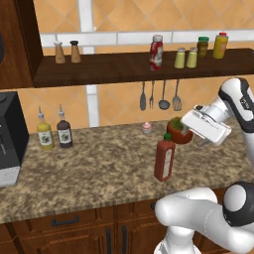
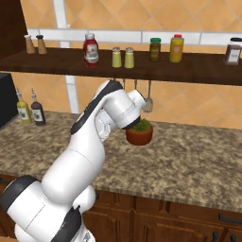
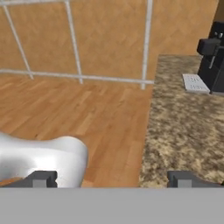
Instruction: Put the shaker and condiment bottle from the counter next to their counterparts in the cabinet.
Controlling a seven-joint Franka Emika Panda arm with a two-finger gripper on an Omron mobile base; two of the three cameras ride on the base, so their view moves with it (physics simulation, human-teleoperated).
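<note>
Since two yellow-green shakers [image 1: 185, 58] already stand side by side on the cabinet [image 1: 114, 69] shelf, just right of the white-capped red bottle [image 1: 156, 52], we judge the shaker half done. The condiment bottle [image 1: 164, 158] stands upright on the counter [image 1: 89, 163]. The gripper [image 3: 113, 178] is spread wide w/ nothing between its tips, so next we need to reach the bottle & grasp it. Labels too small to read.

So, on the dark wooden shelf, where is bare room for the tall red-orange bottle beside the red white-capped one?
The dark wooden shelf is bare from the two brown shakers to the red white-capped bottle. To its right stand the two yellow-green shakers, a dark jar and a yellow bottle: crowded.
</note>
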